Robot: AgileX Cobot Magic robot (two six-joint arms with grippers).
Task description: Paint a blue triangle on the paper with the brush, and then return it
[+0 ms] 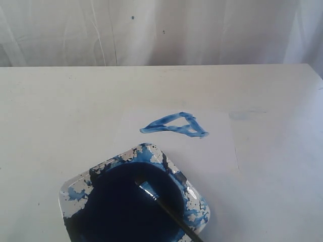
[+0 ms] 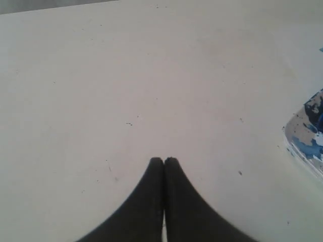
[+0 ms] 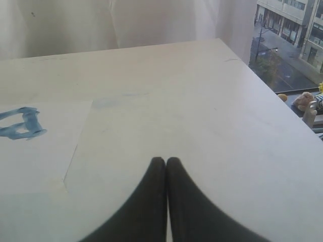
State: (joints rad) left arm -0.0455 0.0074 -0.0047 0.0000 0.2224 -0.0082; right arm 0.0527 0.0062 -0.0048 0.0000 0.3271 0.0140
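White curtain (image 1: pixel 151 30) behind, white worktop (image 1: pixel 50 101).
- Paper (image 1: pixel 212 151) mid-worktop; blue triangle (image 1: pixel 176 125) on it, outline closed.
- Brush (image 1: pixel 169 209) lies in dish (image 1: pixel 75 189): bristles in paint pool, handle slanting out over the corner on right arm's side.
- Left end effector (image 2: pixel 163 160): fingers pressed together, empty, over bare worktop, dish corner off to one side.
- Right end effector (image 3: pixel 166 160): same, empty, beside paper edge.
- Judgement: brush returned; if regrasped, handle favours right arm.

matt white paper (image 1: pixel 202 146), glossy paint-stained dish (image 1: pixel 194 194)
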